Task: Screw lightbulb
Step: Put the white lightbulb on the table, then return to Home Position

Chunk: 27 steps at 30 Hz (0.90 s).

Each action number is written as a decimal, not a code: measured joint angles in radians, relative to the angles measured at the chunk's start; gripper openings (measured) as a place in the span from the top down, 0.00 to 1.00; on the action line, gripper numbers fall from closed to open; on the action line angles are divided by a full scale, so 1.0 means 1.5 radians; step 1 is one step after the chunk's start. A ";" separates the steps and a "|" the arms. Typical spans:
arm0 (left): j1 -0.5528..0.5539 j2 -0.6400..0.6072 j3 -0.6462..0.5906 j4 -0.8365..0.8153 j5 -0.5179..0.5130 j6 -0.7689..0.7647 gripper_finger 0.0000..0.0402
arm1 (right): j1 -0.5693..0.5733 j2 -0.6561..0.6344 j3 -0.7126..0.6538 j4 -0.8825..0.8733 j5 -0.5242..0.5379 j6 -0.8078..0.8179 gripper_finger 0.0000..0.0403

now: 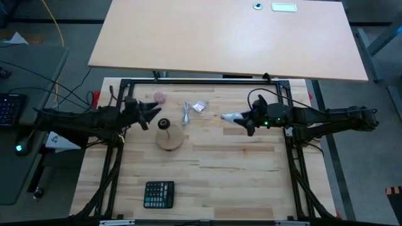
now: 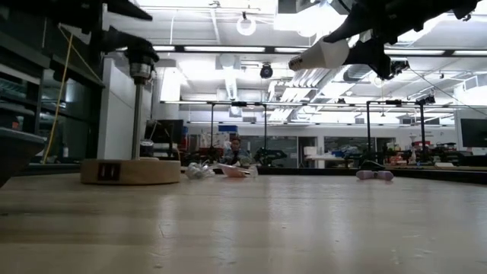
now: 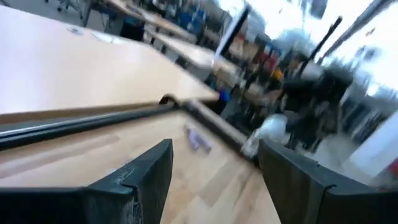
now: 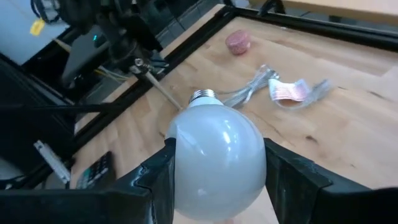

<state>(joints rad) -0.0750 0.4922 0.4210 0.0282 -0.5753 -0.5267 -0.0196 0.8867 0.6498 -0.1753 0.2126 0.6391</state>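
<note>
**Right gripper holds the lightbulb in the air; left gripper stands apart over the wooden disc**

My right gripper point(image 4: 214, 180) is clamped on the lightbulb point(image 4: 214, 158), one finger on each side of the white glass. The bulb's silvery screw base points away from the gripper, toward the other arm. In the low view I see the bulb held well above the table point(image 1: 239, 169).

Just beyond the bulb's base, on the table, lie a clear plastic wrapper point(image 4: 292, 90) and a small pink object point(image 4: 237, 41).

Farther off, across from the bulb, is my left gripper point(image 1: 154, 114). Its fingers stand apart with nothing between them. It hangs just beside the round wooden disc point(image 1: 169, 139), whose black socket point(image 1: 164, 123) stands upright on a thin stem.

Farthest from both grippers, near the table's front edge, a black calculator point(image 1: 159, 194) lies flat.

Beyond the table, in the low view, a person sits far back in the room.
</note>
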 joint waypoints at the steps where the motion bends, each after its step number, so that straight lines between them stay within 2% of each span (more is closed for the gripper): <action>1: 0.000 -0.002 0.000 0.018 -0.007 -0.007 0.43 | 0.000 0.000 0.000 0.002 -0.007 0.000 0.52; 6: 0.000 -0.018 0.000 0.128 -0.032 0.041 0.43 | 0.000 0.003 0.000 -0.025 -0.027 0.000 0.47; 11: 0.000 -0.038 0.000 0.140 -0.061 0.050 0.43 | 0.003 0.007 -0.041 -0.017 -0.020 0.002 0.35; 16: 0.000 -0.046 0.000 0.136 -0.074 0.044 0.43 | 0.021 0.007 -0.141 0.103 -0.003 0.029 0.28; 21: 0.000 -0.046 0.000 0.136 -0.095 0.038 0.43 | 0.027 0.010 -0.247 0.241 0.015 0.067 0.27; 27: 0.000 -0.045 0.000 0.135 -0.115 0.038 0.43 | 0.032 0.012 -0.336 0.335 0.072 0.138 0.27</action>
<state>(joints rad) -0.0750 0.4244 0.4210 0.2310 -0.7471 -0.4703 0.0289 0.9047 0.1453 0.3278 0.3209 0.8455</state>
